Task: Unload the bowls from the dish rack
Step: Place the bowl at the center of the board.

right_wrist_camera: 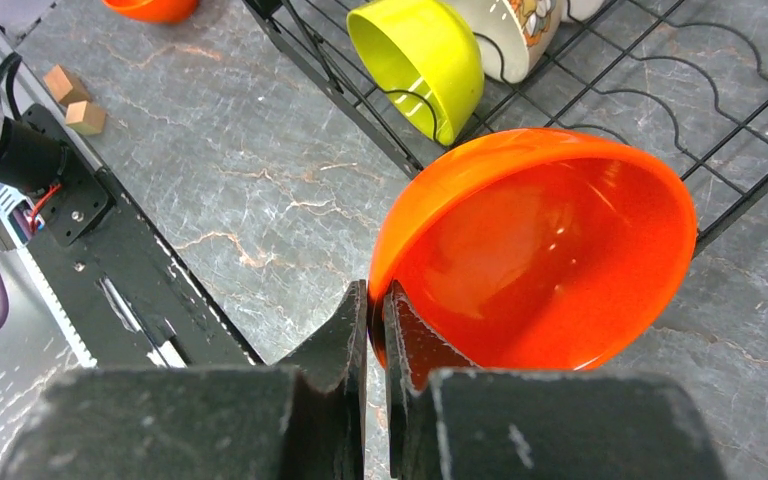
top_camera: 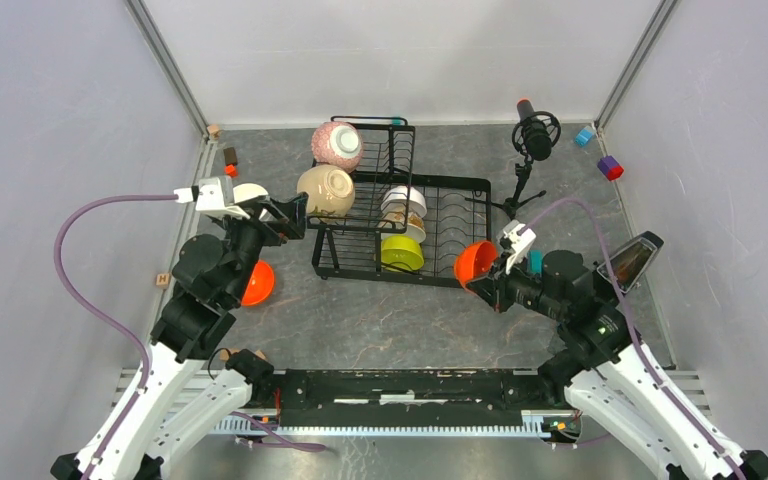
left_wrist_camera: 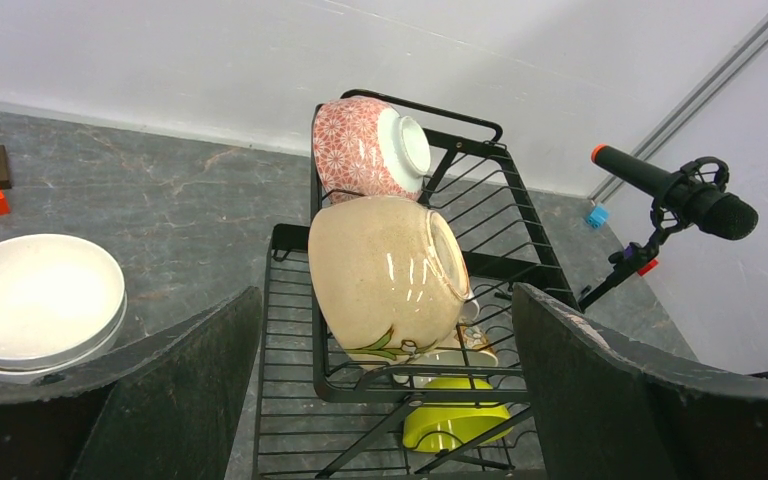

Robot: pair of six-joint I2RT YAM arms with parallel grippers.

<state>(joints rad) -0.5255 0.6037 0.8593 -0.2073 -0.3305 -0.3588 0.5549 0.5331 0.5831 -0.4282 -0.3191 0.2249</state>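
Right gripper (right_wrist_camera: 378, 300) clenched on orange bowl (right_wrist_camera: 540, 250) rim at rack (top_camera: 455, 190) 5 o'clock corner, likely to carry it off. Left gripper (left_wrist_camera: 385, 300) jaws released wide, framing beige bowl (left_wrist_camera: 385, 270) atop the rack's 10 o'clock side, probably the next grasp.

We logged the orange bowl (right_wrist_camera: 540, 250) as smooth, high-gloss ware, and the lime bowl (right_wrist_camera: 420, 55) the same. The beige bowl (left_wrist_camera: 385, 275) was glazed and glinting. The dish rack (left_wrist_camera: 290, 300) was thin black wire with a satin coat. The desk (right_wrist_camera: 260, 200) looked like grey veined stone, dull. The right pincer (right_wrist_camera: 377, 310) was matt black and grainy.
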